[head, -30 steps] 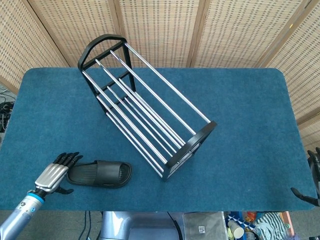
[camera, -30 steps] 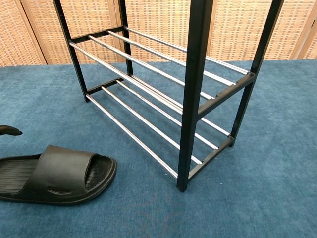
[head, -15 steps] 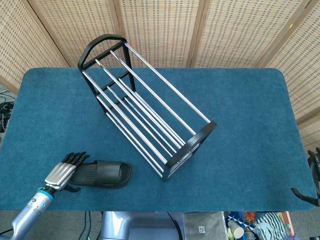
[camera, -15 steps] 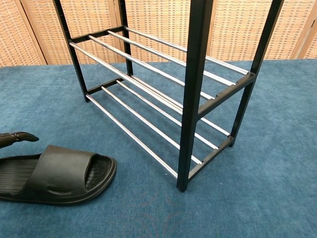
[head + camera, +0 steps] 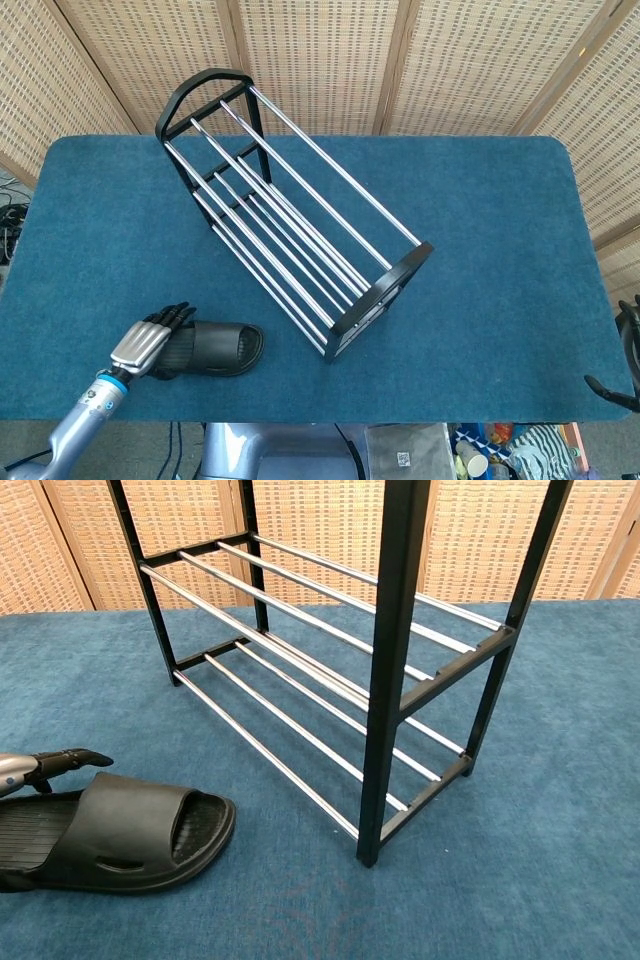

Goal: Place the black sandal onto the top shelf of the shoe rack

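Observation:
The black sandal lies flat on the blue table near its front left edge, toe toward the rack; in the chest view the black sandal fills the lower left. My left hand hovers over the sandal's heel end with fingers extended and apart, holding nothing; its fingertips show at the left edge of the chest view. The black shoe rack with chrome bars stands diagonally in the table's middle; the shoe rack has three bare shelves. My right hand sits off the table's right edge, only partly visible.
The blue table ends close in front of the sandal. Woven screens stand behind the table. Clutter lies on the floor below the front edge.
My left hand has moved right, from beside the sandal's heel to over its heel end. Sandal, rack and right hand have not moved.

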